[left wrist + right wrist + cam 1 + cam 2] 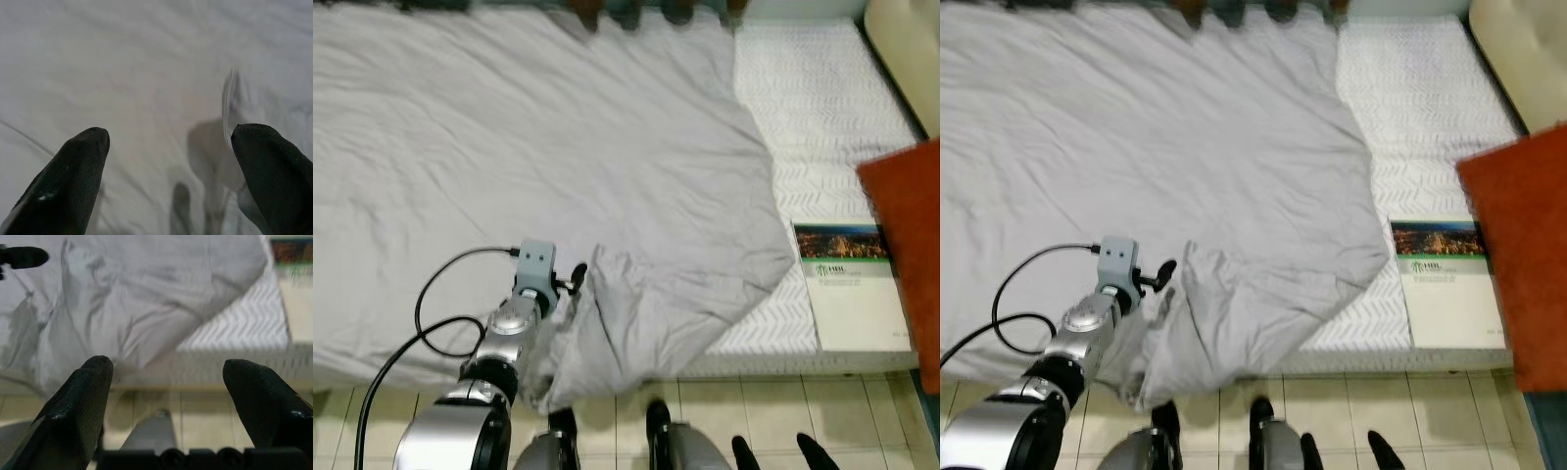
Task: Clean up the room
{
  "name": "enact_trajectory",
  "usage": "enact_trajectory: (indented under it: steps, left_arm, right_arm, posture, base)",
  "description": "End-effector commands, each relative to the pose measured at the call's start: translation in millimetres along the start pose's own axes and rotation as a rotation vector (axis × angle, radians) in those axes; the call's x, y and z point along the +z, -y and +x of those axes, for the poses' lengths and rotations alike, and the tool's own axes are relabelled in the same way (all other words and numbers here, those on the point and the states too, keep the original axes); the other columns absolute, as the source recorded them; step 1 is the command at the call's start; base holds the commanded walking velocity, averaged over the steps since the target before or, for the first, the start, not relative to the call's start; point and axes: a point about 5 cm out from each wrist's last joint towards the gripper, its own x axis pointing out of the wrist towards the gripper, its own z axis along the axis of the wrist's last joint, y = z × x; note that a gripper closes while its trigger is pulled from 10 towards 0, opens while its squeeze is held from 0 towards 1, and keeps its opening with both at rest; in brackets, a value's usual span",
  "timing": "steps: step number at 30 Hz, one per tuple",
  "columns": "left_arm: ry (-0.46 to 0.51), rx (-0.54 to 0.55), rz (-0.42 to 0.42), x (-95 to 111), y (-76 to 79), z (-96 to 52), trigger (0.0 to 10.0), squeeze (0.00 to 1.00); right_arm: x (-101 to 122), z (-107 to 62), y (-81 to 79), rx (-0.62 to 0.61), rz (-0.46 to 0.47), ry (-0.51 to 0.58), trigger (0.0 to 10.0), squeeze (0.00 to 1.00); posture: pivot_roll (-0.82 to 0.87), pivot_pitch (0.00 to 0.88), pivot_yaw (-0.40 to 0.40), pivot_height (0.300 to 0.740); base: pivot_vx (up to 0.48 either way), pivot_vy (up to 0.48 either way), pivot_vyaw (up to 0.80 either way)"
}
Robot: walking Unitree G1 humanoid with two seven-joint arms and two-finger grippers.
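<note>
**Bed-making stage: left arm out over the folded corner of the sheet**

So the biggest thing in shot was the grey sheet (538, 147), spread over most of the mattress (822, 117) and running lengthwise away from the robot toward the far end of the bed. It didn't cover the right side, where the white zigzag-patterned mattress showed bare. Its near right corner tapered to a point aimed at the book, and just left of that a fold (607, 294) was flipped back and bunched, with some cloth hanging over the bed edge toward the tiled floor (862, 411).

An orange cushion (911, 245) sat at the right edge, with a book (852, 289) lying flat on the bare mattress just beside it, spine running away from the robot.

The left gripper (168, 161) was over the sheet next to that fold, fingers spread wide and holding nothing. The right gripper (164, 396) hung well above mattress height by the bed edge, also splayed open and empty.

My guess: it was at the straighten-the-sheet step. Next move probably needed a pinch on that flipped fold, then a pull toward the right corner
</note>
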Motion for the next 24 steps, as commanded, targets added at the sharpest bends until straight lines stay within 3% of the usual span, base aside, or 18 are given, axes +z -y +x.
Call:
enact_trajectory:
  steps: [1, 4, 7, 9, 14, 16, 21, 24]
  left_arm:
    - [-0.047, 0.001, -0.081, -14, 1.1, -3.8, 10.0, 0.0]
    - [-0.004, -0.021, -0.174, -6, 7.2, 0.1, 10.0, 0.0]
    - [0.022, -0.029, -0.207, -1, 10.3, 2.3, 10.0, 0.0]
    - [0.048, -0.077, -0.264, 3, 23.2, 5.1, 10.0, 0.0]
    - [0.054, -0.164, -0.327, 1, 44.6, 6.7, 10.0, 0.0]
    - [0.051, -0.174, -0.331, 1, 46.6, 6.7, 10.0, 0.0]
    - [-0.028, -0.206, -0.345, -14, 57.5, 3.9, 10.0, 0.0]
    - [-0.161, -0.177, -0.347, -38, 62.9, -3.2, 10.0, 0.0]
  right_arm:
    - [0, -8.8, -1.8, -0.006, -0.004, -0.039, 10.0, 0.0]
    - [3, -17.3, -5.4, -0.015, 0.005, -0.065, 10.0, 0.0]
    - [5, -20.9, -7.4, -0.02, 0.008, -0.073, 10.0, 0.0]
    - [5, -25.2, -9.5, -0.03, 0.019, -0.086, 10.0, 0.0]
    - [3, -32.1, -11.6, -0.035, 0.021, -0.115, 10.0, 0.0]
    - [3, -32.7, -11.8, -0.035, 0.021, -0.118, 10.0, 0.0]
    - [3, -35.2, -11.6, -0.04, 0.018, -0.127, 10.0, 0.0]
    - [1, -38.2, -12.8, -0.042, 0.019, -0.139, 10.0, 0.0]
  posture:
    - [-0.42, 0.641, -0.049, 0.74]
    - [-0.43, 0.658, -0.05, 0.74]
    - [-0.43, 0.665, -0.05, 0.74]
    - [-0.44, 0.679, -0.045, 0.74]
    - [-0.44, 0.674, -0.04, 0.74]
    - [-0.44, 0.674, -0.039, 0.74]
    - [-0.44, 0.679, -0.042, 0.74]
    - [-0.45, 0.687, -0.043, 0.74]
  base:
    - [0.0, 0.0, 0.0]
    - [0.0, 0.0, 0.0]
    - [0.0, 0.0, 0.0]
    - [0.0, 0.0, 0.0]
    - [0.0, 0.0, 0.0]
    - [0.0, 0.0, 0.0]
    - [0.0, 0.0, 0.0]
    - [0.0, 0.0, 0.0]
